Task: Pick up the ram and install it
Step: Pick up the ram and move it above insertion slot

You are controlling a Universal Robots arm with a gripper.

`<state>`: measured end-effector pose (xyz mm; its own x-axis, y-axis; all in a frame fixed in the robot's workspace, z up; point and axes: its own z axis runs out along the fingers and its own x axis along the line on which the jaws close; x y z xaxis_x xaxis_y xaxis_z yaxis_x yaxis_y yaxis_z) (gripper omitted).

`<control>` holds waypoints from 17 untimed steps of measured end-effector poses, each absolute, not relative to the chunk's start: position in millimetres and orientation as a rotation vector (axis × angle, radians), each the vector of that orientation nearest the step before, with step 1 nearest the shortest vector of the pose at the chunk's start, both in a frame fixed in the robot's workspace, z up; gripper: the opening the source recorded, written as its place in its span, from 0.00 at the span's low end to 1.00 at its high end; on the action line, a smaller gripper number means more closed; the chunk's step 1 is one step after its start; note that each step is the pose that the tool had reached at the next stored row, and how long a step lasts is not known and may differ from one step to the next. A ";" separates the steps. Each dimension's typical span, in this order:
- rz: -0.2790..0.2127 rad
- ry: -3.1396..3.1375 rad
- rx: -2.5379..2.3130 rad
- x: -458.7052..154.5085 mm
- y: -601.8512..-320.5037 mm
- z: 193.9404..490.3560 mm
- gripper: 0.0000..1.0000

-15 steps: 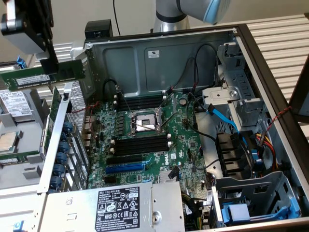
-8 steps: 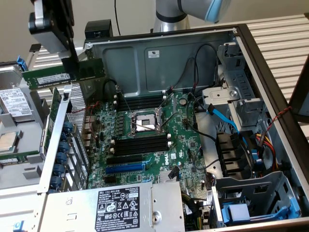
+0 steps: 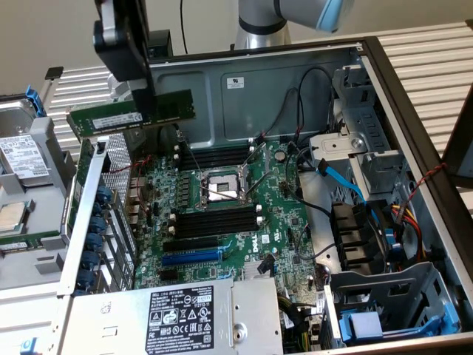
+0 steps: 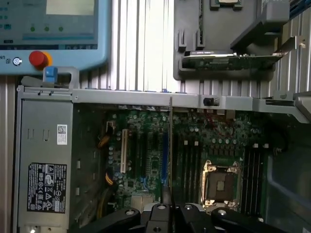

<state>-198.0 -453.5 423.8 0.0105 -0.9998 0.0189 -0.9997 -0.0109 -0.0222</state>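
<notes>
Above motherboard point(image 3: 284, 222), gripper point(image 3: 150, 111) pinching ram point(image 3: 103, 120), seemingly mid-length

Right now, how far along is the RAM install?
Done: the pickup. The hand is shut on the ram and holds it in the air.
In hand: the stick hangs roughly level above the open case, touching no slot.
Left: seating it. The black memory slots beside the CPU socket stand empty.

Matt ram point(image 3: 111, 120), bare-metal case point(image 3: 222, 103)
</notes>
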 end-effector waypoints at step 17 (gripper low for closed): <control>-0.024 2.200 -2.223 -152.4 -428.4 400.2 0.13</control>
